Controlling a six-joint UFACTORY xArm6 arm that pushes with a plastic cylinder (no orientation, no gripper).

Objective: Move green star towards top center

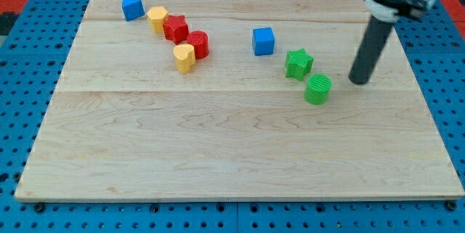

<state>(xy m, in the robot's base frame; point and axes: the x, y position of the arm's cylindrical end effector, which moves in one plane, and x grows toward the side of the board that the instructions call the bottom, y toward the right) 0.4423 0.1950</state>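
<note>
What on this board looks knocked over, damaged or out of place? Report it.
Nothing stands out. All blocks sit flat on the wooden board, undamaged. My tip rests apart from the blocks, to the view's right of the green star and green cylinder.

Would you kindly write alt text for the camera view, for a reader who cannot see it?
A dark rod's tip rests on a wooden board, to the view's right of a green star and green cylinder. A blue cube sits left of the star; further left cluster a blue block, two yellow blocks and two red blocks.
</note>
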